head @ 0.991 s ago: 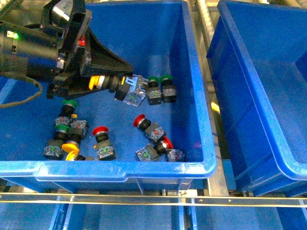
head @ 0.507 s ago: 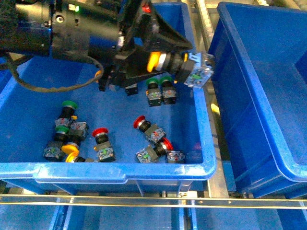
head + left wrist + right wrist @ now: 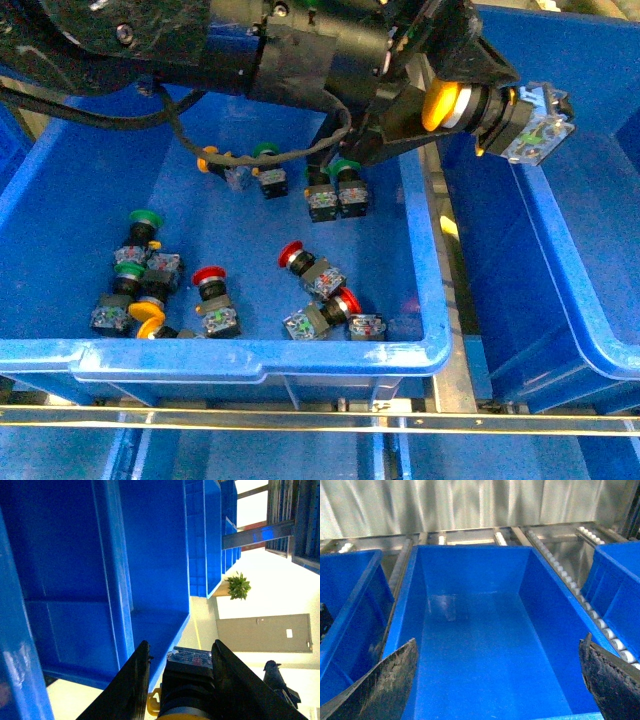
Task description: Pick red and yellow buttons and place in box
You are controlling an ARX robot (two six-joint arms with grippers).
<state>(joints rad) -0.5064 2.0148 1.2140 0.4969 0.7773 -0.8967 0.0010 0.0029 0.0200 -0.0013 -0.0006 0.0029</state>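
Blue plastic makes up the box (image 3: 585,250), a deep bin with a thick rolled rim, and every place here is given from it. A yellow button (image 3: 441,106) is held above the box's rim on the side facing the twin bin (image 3: 260,355), with its grey contact block already over the box's inside. The left gripper (image 3: 480,102) is clamped on the black body of this switch; in the left wrist view the two black fingers (image 3: 131,685) are seen pressed against either side of it. The twin bin is set just beside the box, and the loose switches are scattered on its floor, well apart from the box. Among them three red buttons (image 3: 290,254) (image 3: 208,274) (image 3: 349,299) and three further yellow buttons (image 3: 147,312) (image 3: 208,158) can be made out, mixed with green-capped switches (image 3: 145,217). The right gripper (image 3: 498,640) is seen only in its own wrist view, its fingers spread wide apart above a deep blue bin (image 3: 470,560); whether that bin is the box cannot be told.
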